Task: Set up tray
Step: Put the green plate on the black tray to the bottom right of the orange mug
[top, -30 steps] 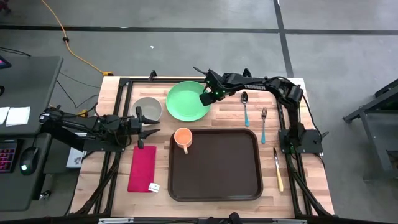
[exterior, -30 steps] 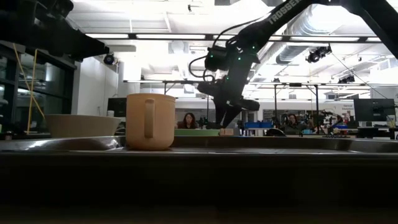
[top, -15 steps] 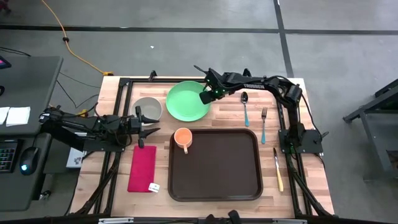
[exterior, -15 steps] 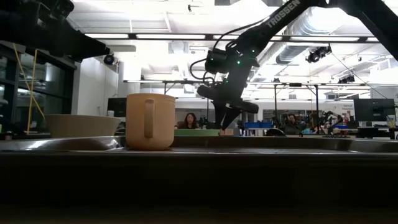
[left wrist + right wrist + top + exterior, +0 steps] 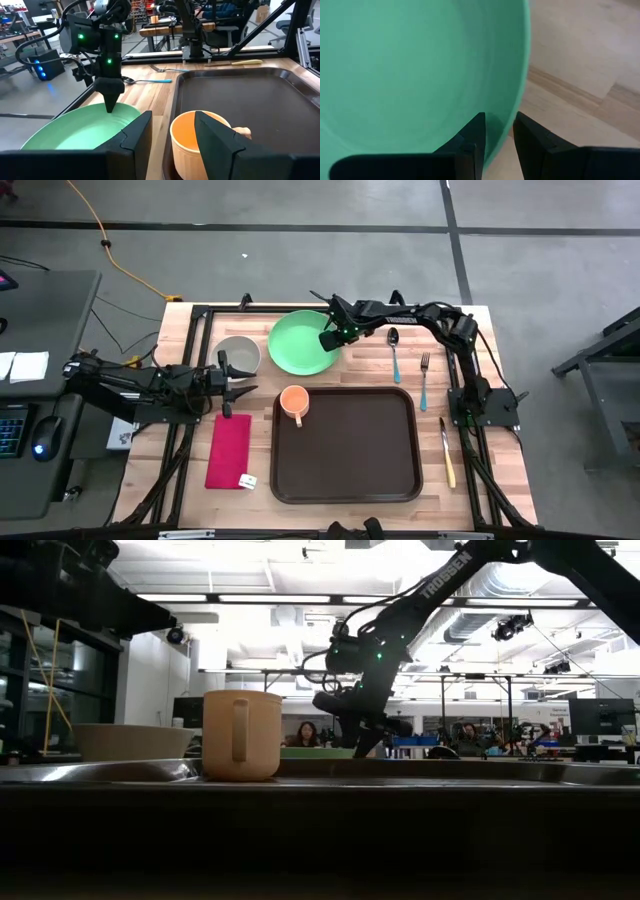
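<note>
The dark brown tray [image 5: 350, 450] lies at the table's middle, toward the near edge. An orange mug [image 5: 294, 400] stands upright in its far left corner. Behind the tray, a round green plate [image 5: 300, 343] rests flat on the table. My right gripper [image 5: 497, 120] points steeply down over the plate's right rim [image 5: 506, 131]. It is open, one finger inside the rim and one outside. My left gripper [image 5: 172, 145] waits open at the left, level, facing the mug. My right gripper stands astride the green plate's right rim [image 5: 506, 131], coming from above and slanting in from the right. I cannot tell whether the fingers touch the rim. The plate lies flat on the table.
A grey bowl [image 5: 238, 355] sits left of the plate and a red napkin [image 5: 228, 450] lies left of the tray. Right of the plate and tray lie a blue-handled spoon [image 5: 395, 352], a fork [image 5: 424, 375] and a knife [image 5: 447, 452].
My right gripper has sunk toward the green plate's right rim without turning, and its fingers keep the same gap. The plate, the mug and the tray have stayed where they were.
</note>
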You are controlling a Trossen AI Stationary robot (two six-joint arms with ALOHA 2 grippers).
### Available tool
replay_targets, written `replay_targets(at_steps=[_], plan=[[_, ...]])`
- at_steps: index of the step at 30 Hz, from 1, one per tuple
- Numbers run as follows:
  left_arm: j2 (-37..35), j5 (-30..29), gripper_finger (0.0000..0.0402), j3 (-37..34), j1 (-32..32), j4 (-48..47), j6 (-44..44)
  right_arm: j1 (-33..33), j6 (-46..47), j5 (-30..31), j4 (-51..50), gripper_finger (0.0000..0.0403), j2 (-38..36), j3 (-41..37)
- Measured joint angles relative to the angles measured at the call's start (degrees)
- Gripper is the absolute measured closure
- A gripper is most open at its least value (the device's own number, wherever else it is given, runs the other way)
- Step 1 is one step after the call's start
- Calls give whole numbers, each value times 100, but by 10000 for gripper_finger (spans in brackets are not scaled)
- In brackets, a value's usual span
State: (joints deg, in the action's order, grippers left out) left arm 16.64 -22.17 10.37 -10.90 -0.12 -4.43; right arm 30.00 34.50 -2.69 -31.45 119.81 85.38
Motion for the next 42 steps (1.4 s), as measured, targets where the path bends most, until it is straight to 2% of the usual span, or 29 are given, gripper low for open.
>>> replay_targets(at_steps=[13,23,42], plan=[[0,0,222,0,0,-2,9,0,-42,180,99,327,0,0],[0,2,222,0,0,-25,4,2,-126,265,110,397,-2,0],[0,7,222,0,1,-46,4,0,19,556,3,401,-11,2]])
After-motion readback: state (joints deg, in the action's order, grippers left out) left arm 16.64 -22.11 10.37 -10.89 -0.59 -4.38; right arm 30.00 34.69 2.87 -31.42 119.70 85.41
